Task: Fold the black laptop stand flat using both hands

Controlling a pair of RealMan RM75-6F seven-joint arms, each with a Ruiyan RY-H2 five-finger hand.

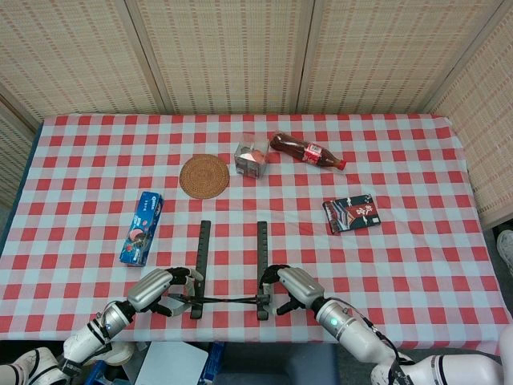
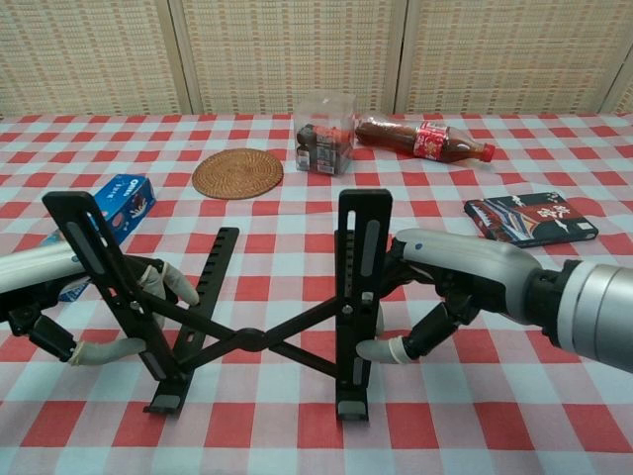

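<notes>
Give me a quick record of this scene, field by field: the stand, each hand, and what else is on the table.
stand: black laptop stand, still open, crossed bars, uprights raised
left hand: grips the left upright
right hand: grips the right upright
behind stand: woven coaster, clear box, cola bottle
left side: blue snack box
right side: dark packet

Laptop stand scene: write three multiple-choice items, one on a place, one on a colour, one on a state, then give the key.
1. Where does the woven coaster lie?
A. left of the clear box
B. right of the cola bottle
C. under the stand

2. What colour is the biscuit box?
A. green
B. blue
C. yellow

3. How is the laptop stand now?
A. folded flat
B. lying apart from both hands
C. propped open, crossbars spread

Key: 1 A, the head view shows the coaster left of the box. 2 B, its faces are blue. 3 C, the left hand and right hand hold its raised rails.
</notes>
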